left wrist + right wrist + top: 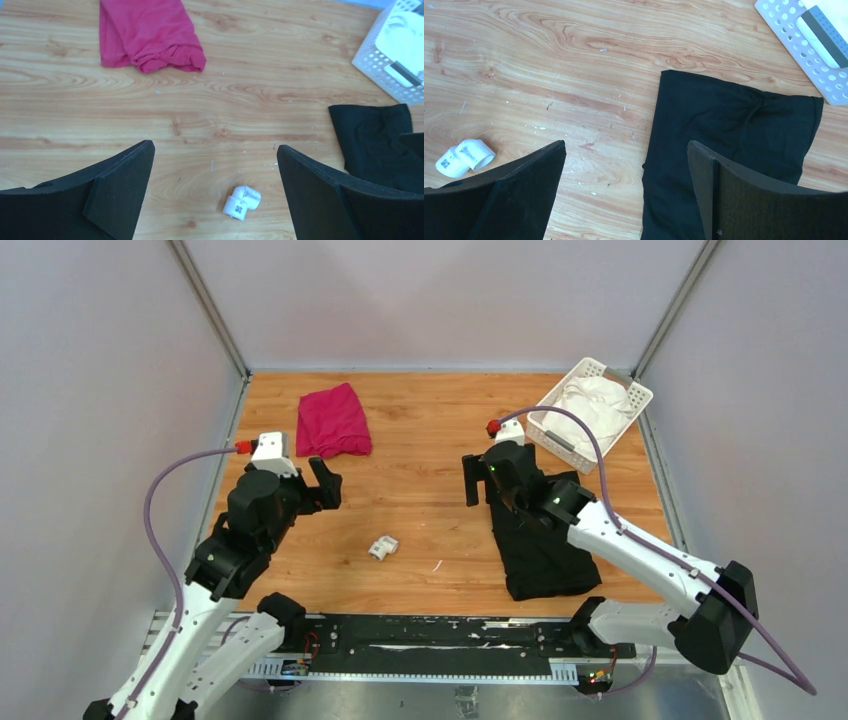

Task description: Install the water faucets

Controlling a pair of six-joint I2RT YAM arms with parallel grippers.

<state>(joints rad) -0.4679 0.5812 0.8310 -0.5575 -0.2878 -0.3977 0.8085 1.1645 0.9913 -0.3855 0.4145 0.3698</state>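
Fitting: the white pipe fitting (382, 548) lies on its side on the bare wood of the table (430, 440), near the front edge and between the two arms. We judge it has been left loose there so either arm can reach it.
Tap: we find no green tap in any view. It may be hidden under a cloth or in the basket, but we cannot tell.
Left gripper: the left gripper (325, 485) hangs above the table with its jaws spread wide and nothing between them. In its wrist view the fitting (241, 201) sits low in the gap between the pads, but the gripper is high up and points mostly sideways, not lined up for a pick from above.
Right gripper: the right gripper (485, 480) is also spread wide and empty. It hovers by the far left corner of the black cloth (540, 540), and the fitting (465, 157) lies well off to one side of its fingers.
Black cloth: it lies flat under the right arm, apart from the fitting.
Red cloth: the red cloth (333, 420) is bunched at the far left, well clear of the work.
Basket: the basket (590, 364) stands in the far right corner with a white cloth (590, 405) inside it.
Progress: we judge that nothing is joined yet, and the first grasp is yet to come.
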